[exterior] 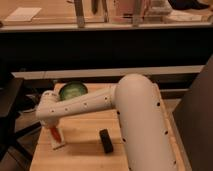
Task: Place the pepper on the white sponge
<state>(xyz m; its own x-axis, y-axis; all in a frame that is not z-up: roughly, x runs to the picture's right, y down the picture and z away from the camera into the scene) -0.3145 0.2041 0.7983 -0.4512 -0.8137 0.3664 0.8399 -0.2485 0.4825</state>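
Observation:
The red-orange pepper [55, 133] hangs tilted just under the end of my white arm, with its lower tip at the white sponge [59, 143]. The sponge lies flat near the front left of the wooden table [85, 145]. My gripper [51, 125] is directly above the pepper and the sponge, mostly hidden by the arm's wrist.
A green bowl [73, 90] stands at the back of the table, behind the arm. A small black rectangular block [106, 141] lies to the right of the sponge. The bulky white arm [140, 120] covers the right side of the table. A dark chair [10, 115] is at the left.

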